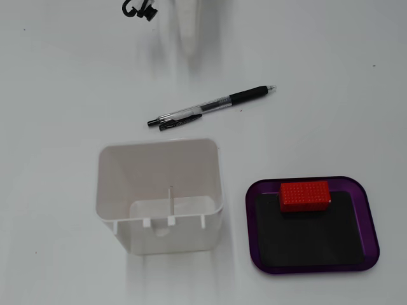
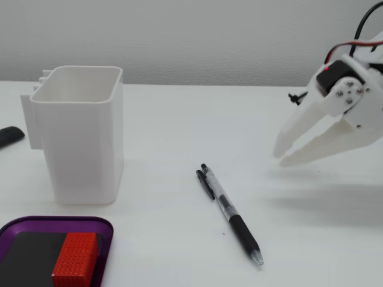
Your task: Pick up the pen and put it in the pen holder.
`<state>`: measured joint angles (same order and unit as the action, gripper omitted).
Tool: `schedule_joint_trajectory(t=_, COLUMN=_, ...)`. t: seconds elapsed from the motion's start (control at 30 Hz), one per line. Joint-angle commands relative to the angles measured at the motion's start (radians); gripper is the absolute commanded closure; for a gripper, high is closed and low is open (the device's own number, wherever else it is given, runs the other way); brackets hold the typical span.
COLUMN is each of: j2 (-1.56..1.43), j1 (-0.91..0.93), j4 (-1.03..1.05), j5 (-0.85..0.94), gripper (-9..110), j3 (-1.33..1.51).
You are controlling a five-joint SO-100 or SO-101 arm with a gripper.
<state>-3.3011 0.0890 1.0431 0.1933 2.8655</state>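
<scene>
The pen (image 1: 212,105) lies flat on the white table, silver tip to the right in a fixed view from above; its clip end points toward the far wall in a fixed view from the side (image 2: 230,213). The pen holder (image 1: 159,196), a white box with an inner divider, stands upright near it and shows nothing inside (image 2: 78,134). My gripper (image 2: 279,158) hovers above the table to the right of the pen, fingertips close together and holding nothing. From above, the gripper (image 1: 189,51) shows as a white point beyond the pen.
A purple-rimmed black tray (image 1: 367,222) holds a red block (image 1: 304,195) beside the pen holder. A dark object (image 2: 11,136) lies at the left edge behind the holder. Black cable (image 1: 138,9) hangs by the arm.
</scene>
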Motion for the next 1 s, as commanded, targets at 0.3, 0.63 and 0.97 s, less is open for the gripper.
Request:
schedule_joint_trajectory(t=0.3, j2=0.985, j1=-0.153, j4=0.097, j5=0.094, gripper=85, j3=-0.703)
schedule_joint_trajectory(t=0.63, j2=1.689, j1=-0.120, j4=0.014, j5=0.100, gripper=84, j3=-1.008)
schedule_joint_trajectory(t=0.97, j2=1.881, j1=-0.029, j4=-0.063, j5=0.117, gripper=84, j3=-1.088)
